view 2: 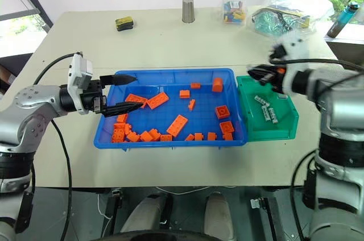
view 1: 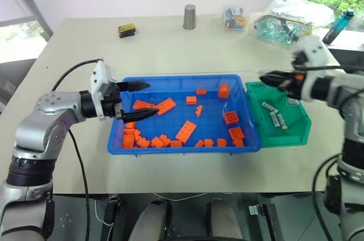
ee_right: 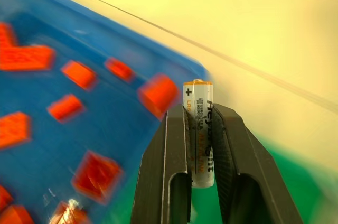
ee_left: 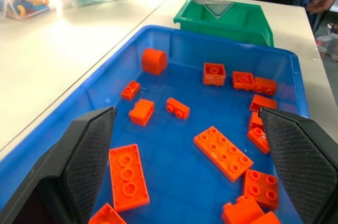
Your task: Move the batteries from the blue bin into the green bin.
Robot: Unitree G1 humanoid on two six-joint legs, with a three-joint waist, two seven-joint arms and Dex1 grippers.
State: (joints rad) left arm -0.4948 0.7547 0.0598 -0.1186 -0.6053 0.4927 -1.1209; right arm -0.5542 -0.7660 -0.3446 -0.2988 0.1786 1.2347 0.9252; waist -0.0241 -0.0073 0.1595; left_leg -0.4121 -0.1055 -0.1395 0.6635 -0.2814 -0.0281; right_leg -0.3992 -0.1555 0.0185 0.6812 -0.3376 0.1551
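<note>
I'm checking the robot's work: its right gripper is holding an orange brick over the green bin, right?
Not quite. The right gripper is shut on a battery, not an orange brick, as the right wrist view shows. It does hang over the green bin.

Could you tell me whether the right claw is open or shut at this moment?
Shut on a battery: in the right wrist view, the right claw has both fingers pressed against the battery's sides.
</note>
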